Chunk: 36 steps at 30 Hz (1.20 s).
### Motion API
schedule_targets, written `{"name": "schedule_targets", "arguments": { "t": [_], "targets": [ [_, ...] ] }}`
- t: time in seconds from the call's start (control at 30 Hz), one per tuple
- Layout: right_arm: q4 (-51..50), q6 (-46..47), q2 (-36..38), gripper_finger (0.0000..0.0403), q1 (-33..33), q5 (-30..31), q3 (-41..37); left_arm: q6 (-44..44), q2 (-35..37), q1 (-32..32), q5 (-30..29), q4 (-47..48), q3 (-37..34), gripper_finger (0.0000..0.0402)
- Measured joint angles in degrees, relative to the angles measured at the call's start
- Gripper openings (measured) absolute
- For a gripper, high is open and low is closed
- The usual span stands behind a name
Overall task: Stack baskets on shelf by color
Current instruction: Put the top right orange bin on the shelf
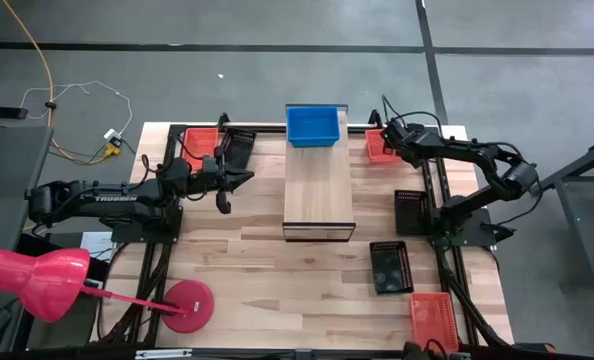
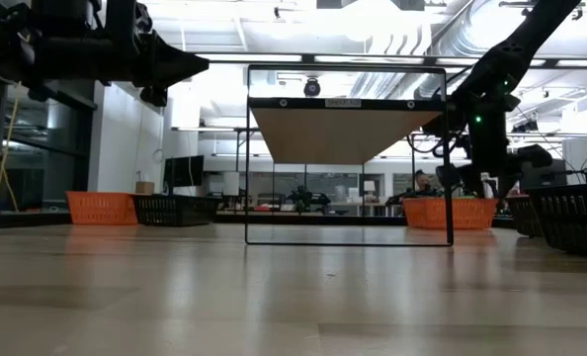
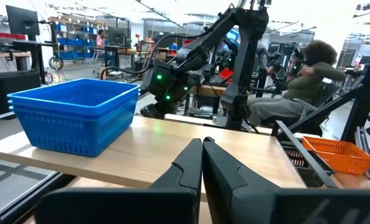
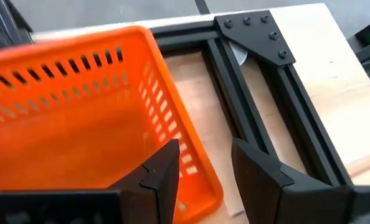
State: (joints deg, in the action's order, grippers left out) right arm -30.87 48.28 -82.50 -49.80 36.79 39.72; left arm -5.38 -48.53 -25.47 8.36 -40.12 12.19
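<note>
The light-wood shelf stands mid-table on its thin black frame. A stack of blue baskets rests on its far end. My left gripper is shut and empty, hovering left of the shelf. My right gripper is open at the far right corner, over a red-orange basket that sits on the table. One finger is inside the basket and one outside its side wall. My right gripper straddles the red-orange basket's side wall from above, slanting down, one finger inside and one finger outside. Whether either finger touches the wall, I cannot tell. The basket sits on the table.
At the far left lie a red-orange basket and a black basket. On the right are two black baskets and a red-orange basket. A pink lamp stands near left. A person sits beyond the table.
</note>
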Motion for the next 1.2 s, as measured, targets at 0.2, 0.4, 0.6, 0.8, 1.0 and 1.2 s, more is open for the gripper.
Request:
{"name": "schedule_targets", "arguments": {
  "t": [0.2, 0.4, 0.6, 0.8, 1.0, 1.2],
  "targets": [
    [-1.5, -3.5, 0.0, 0.0133, 1.1, -4.6, 0.0, 0.0, 0.0, 0.0, 0.0, -0.4, 0.0, 0.0001],
    [-1.5, -5.3, 0.0, 0.0133, 2.4, -11.5, 0.0, 0.0, 0.0, 0.0, 0.0, -0.4, 0.0, 0.0001],
    [-2.3, -4.8, 2.1, 0.0133, 4.4, -12.3, 0.0, -0.4, 0.0, 0.0, 0.1, -0.1, 0.0, 0.0001],
    [-1.1, -3.3, 4.0, 0.0133, 3.8, -8.9, 0.0, -0.4, 0.0, 0.0, 0.1, 0.0, 0.0, 0.0001],
    [4.5, -3.6, 1.3, 0.0133, 1.0, -10.1, 0.0, -0.4, 0.0, 0.0, 0.1, 0.0, 0.0, 0.0001],
    [5.3, -3.7, 0.3, 0.0124, 0.6, -9.6, 0.0, 0.0, 0.0, 0.0, 0.1, 0.0, 0.0, 0.0001]
  ]
}}
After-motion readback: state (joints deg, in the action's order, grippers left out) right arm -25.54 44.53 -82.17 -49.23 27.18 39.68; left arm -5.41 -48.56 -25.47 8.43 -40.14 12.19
